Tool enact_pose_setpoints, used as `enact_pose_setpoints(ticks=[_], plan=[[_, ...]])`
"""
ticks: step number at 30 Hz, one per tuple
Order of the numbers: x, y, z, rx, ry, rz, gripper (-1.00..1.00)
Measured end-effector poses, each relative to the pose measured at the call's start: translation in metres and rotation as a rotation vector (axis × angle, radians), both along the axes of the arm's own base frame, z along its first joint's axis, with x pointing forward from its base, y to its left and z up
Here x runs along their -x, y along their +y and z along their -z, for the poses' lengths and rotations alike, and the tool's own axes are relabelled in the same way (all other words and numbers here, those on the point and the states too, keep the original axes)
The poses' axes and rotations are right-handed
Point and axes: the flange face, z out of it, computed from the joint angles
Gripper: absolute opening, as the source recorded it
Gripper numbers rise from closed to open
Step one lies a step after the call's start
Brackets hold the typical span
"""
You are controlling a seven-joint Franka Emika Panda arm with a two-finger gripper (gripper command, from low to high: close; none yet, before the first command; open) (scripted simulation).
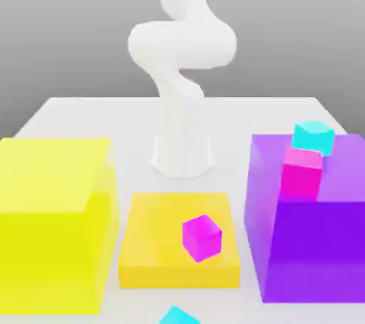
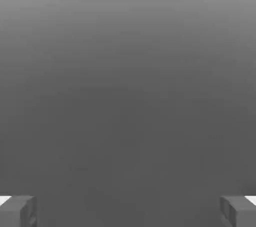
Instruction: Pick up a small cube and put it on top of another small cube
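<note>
One small cyan cube (image 1: 314,135) is up on the big purple block (image 1: 306,244) at the exterior view's right. It stands behind a small magenta cube (image 1: 301,171), with a gap between them. A second small cyan cube (image 1: 178,315) lies on the table at the near edge, partly cut off. My gripper (image 2: 128,211) is open: its grey fingers (image 2: 20,211) stand far apart with nothing between them, facing plain grey background.
A big yellow block (image 1: 53,223) stands at the exterior view's left. Between the two big blocks lies a low yellow-orange block (image 1: 150,244) with a magenta cube (image 1: 202,237) on it. The white arm (image 1: 182,66) rises from its base (image 1: 182,158) behind them.
</note>
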Motion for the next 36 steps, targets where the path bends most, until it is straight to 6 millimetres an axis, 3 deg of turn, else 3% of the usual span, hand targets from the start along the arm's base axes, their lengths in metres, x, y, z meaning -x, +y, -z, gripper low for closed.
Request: enact_pose_setpoints(ticks=[8, 16, 23, 33, 34, 36], plan=[[-0.091, -0.002, 0.114, -0.031, 0.199, 0.162, 0.0], [-0.145, -0.011, 0.247, -0.083, 0.386, 0.307, 0.0], [-0.162, -0.016, 0.37, -0.153, 0.548, 0.426, 0.0], [-0.153, -0.01, 0.532, -0.243, 0.703, 0.539, 0.0], [-0.153, -0.01, 0.543, -0.243, 0.704, 0.539, -1.0], [-0.153, -0.01, 0.543, -0.243, 0.703, 0.539, -1.0]])
